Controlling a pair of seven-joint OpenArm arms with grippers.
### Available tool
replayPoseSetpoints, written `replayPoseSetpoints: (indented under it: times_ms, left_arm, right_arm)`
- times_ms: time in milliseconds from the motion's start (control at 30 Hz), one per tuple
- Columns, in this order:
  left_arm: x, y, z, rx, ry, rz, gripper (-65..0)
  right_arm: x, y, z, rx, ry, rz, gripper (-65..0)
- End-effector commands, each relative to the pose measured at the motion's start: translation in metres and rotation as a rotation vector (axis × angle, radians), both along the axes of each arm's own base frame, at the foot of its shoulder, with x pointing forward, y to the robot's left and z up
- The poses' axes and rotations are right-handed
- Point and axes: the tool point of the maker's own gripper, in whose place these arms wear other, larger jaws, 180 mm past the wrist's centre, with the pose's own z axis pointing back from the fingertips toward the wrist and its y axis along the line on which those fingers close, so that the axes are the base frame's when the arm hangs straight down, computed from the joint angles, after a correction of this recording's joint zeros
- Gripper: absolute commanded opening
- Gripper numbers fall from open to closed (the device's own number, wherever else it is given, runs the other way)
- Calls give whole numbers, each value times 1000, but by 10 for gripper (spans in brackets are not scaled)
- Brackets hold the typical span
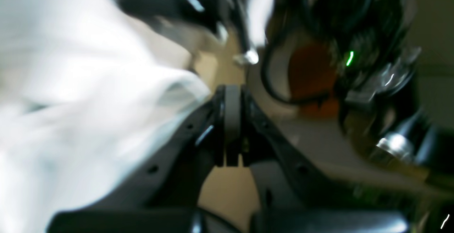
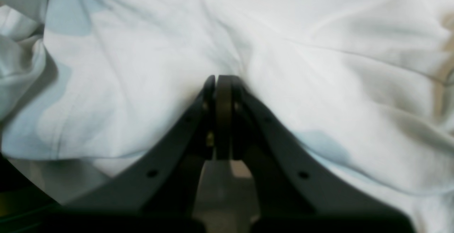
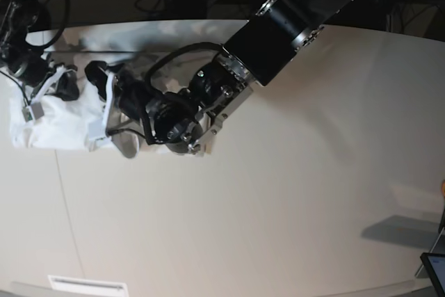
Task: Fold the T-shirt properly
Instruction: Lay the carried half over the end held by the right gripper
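Your right pincer (image 2: 223,84) is closed, pressing into the white T-shirt (image 2: 149,66); your left pincer (image 1: 232,94), beside the shirt, is closed on nothing.

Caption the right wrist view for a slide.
Right gripper shut, tips against the rumpled white T-shirt.
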Motion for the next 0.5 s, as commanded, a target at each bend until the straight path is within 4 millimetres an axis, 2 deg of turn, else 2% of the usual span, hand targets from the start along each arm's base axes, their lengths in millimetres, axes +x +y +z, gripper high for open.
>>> replayPoseSetpoints:
  times_ms: [0, 100, 200, 300, 400, 467]
  left_arm:
    - [7, -13, 27, -64, -93, -18, -648]
    - [-5, -19, 29, -39, -255, -88, -648]
    - [-3, -20, 37, -41, -353, -91, -650]
    - [21, -16, 59, -86, -412, -9, -650]
    - [54, -5, 86, -131, -454, 99, -650]
    - [83, 11, 88, -103, -461, 210, -650]
  right_arm:
    - [-9, -13, -9, -66, 69, 1, -650]
    - [-9, -13, -9, -66, 69, 1, -650]
    - [-9, -13, -9, -66, 69, 1, -650]
    - [-10, -13, -10, -67, 73, 1, -650]
    - [-10, -13, -10, -67, 73, 1, -650]
    - [-11, -13, -10, -67, 74, 1, -650]
